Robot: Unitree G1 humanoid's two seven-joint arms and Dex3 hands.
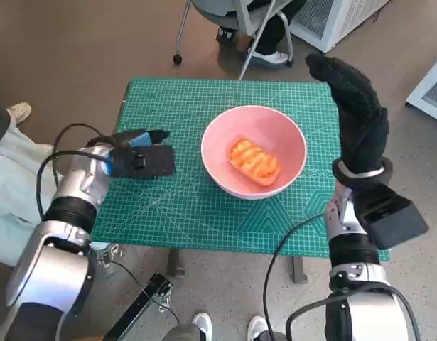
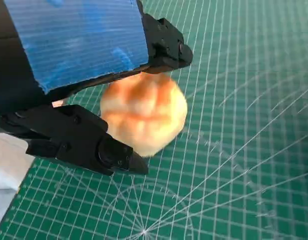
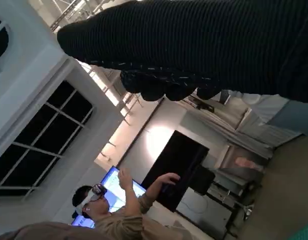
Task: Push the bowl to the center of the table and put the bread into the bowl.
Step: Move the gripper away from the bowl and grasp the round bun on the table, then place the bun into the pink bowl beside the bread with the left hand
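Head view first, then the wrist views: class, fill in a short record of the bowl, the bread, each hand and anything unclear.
bowl: pink, near the middle of the green table
bread: lying inside the bowl
left hand: low over the table, beside the bowl and apart from it
right hand: raised past the table's edge, holding nothing
unclear: the left wrist view shows a blurred orange roll between that hand's fingers; whether it is held cannot be told

Bread [image 1: 254,161] in pink bowl [image 1: 293,135], mat ctr; right hand [image 1: 356,106] raised.
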